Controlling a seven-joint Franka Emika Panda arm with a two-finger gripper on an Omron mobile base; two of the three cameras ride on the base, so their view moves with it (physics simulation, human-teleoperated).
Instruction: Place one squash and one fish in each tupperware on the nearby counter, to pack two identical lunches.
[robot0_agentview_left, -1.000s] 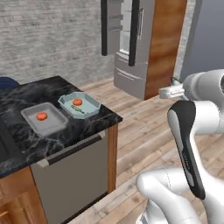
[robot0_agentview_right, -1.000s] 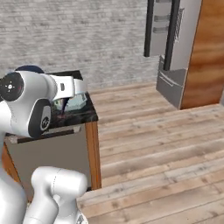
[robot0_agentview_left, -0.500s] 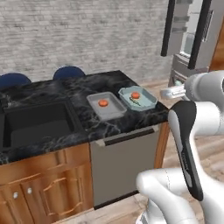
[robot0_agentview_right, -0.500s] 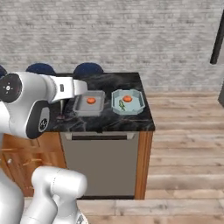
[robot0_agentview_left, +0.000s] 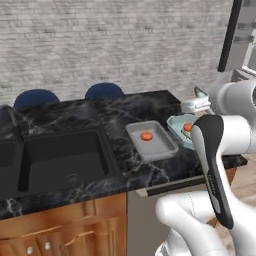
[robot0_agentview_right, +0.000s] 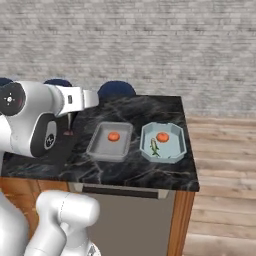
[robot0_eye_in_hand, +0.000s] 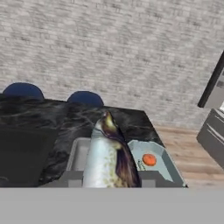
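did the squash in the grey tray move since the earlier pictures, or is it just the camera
No. The squash sits in the middle of the grey tray, beside the blue tupperware, as before. The whole scene shifted because the base drove.

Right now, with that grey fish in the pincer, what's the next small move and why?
Probably carry the grey fish over the rectangular grey tray. It holds only a squash, while the blue-grey tupperware already has a squash and the slender fish.

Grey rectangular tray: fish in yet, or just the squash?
Just a squash. The grey rectangular tray holds no fish; the grey fish is up close in the hand view, above the counter.
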